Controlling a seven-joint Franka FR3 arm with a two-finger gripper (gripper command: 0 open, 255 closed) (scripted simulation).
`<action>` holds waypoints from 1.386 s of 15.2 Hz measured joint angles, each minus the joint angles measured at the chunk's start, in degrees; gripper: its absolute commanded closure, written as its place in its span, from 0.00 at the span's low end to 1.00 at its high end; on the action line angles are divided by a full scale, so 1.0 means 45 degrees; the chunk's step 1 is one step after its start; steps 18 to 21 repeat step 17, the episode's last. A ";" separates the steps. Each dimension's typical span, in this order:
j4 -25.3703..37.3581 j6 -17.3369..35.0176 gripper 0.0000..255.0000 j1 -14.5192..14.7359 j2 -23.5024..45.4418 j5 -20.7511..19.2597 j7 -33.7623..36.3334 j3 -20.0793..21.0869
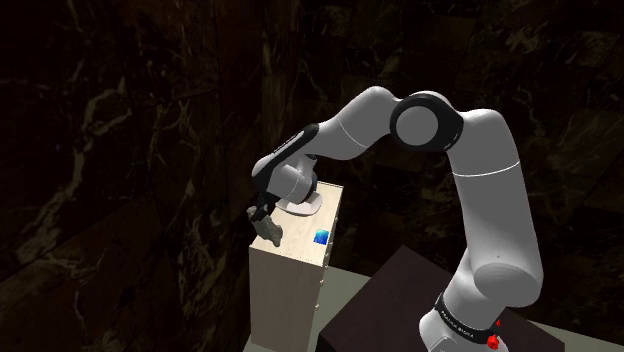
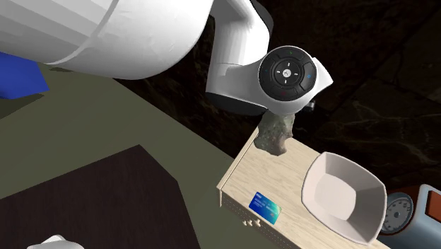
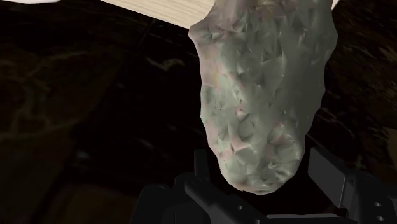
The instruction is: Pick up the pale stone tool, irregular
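The pale stone tool (image 3: 261, 95) is a rough, greenish-grey, irregular lump. It sits lengthwise between my two black fingers (image 3: 201, 167), which stand open on either side of its near end. My gripper (image 1: 260, 218) hangs at the far corner of a light wooden cabinet top (image 1: 298, 246), on the shoulder view's left side, with the stone (image 1: 270, 234) just under it. In the second exterior view the stone (image 2: 274, 133) is below the wrist flange (image 2: 286, 74), right at the cabinet top's (image 2: 293, 173) far corner. Whether it still touches the wood I cannot tell.
A white bowl (image 2: 343, 194) and a small blue card (image 2: 265, 208) lie on the same cabinet top. A round gauge (image 2: 398, 214) stands beyond the bowl. A dark low table (image 1: 400, 290) is beside the stand. Dark marbled walls surround the cabinet.
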 measured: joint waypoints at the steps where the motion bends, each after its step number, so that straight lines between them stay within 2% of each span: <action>1: -0.0006 -0.0012 1.00 0.0020 -0.0008 -0.0019 0.0028 -0.0024; 16: -0.0699 -0.1642 1.00 0.1630 -0.2032 -0.2137 0.2632 -0.2134; 21: -0.0696 -0.1705 1.00 0.1691 -0.2094 -0.2239 0.2750 -0.2212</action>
